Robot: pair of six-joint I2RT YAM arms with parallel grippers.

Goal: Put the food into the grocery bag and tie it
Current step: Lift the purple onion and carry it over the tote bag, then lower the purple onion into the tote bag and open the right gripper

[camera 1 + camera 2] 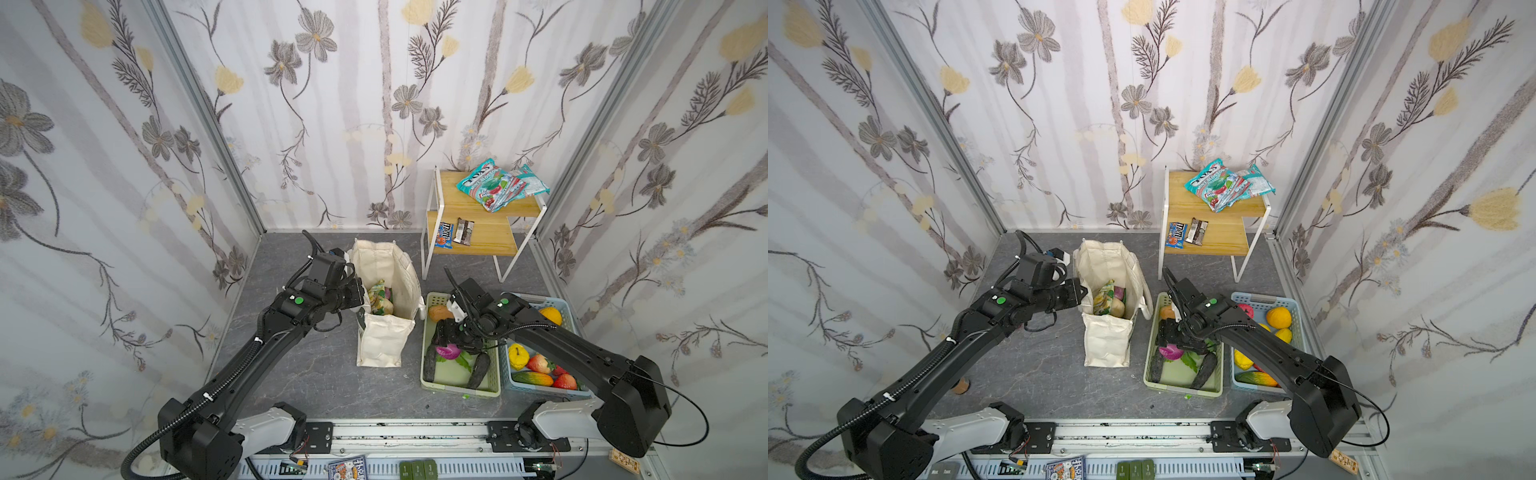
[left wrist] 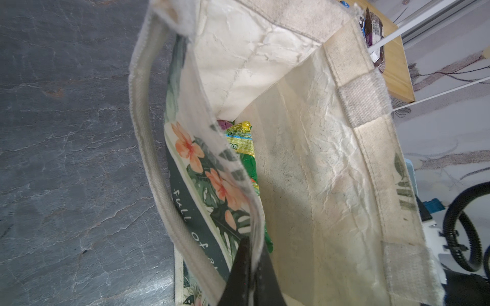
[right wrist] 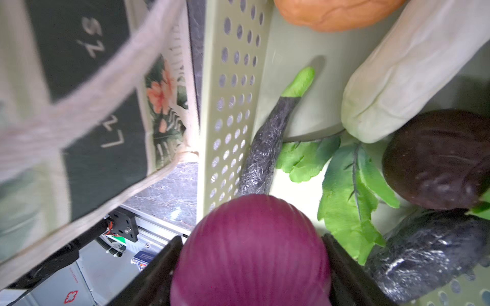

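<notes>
The grocery bag [image 1: 384, 336] stands open on the desk [image 1: 291, 374], my left hand [image 2: 253, 254] pinching its rim [image 2: 228, 169]. In the pale green basket [image 1: 459, 389] beside it my right hand [image 3: 252, 238] grips a purple onion [image 1: 448, 352] (smooth, round): it could squirt out mid-carry, or snag the strap [image 3: 92, 100].

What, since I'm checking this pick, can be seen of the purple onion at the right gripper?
The purple onion is a rounded, glossy magenta toy, plastic-looking, with fine lengthwise ribs. It sits between the jaws of the right gripper, pressed on both sides. In both top views it appears within the pale green basket, beside green leaves; it is lifted off the basket floor.
</notes>
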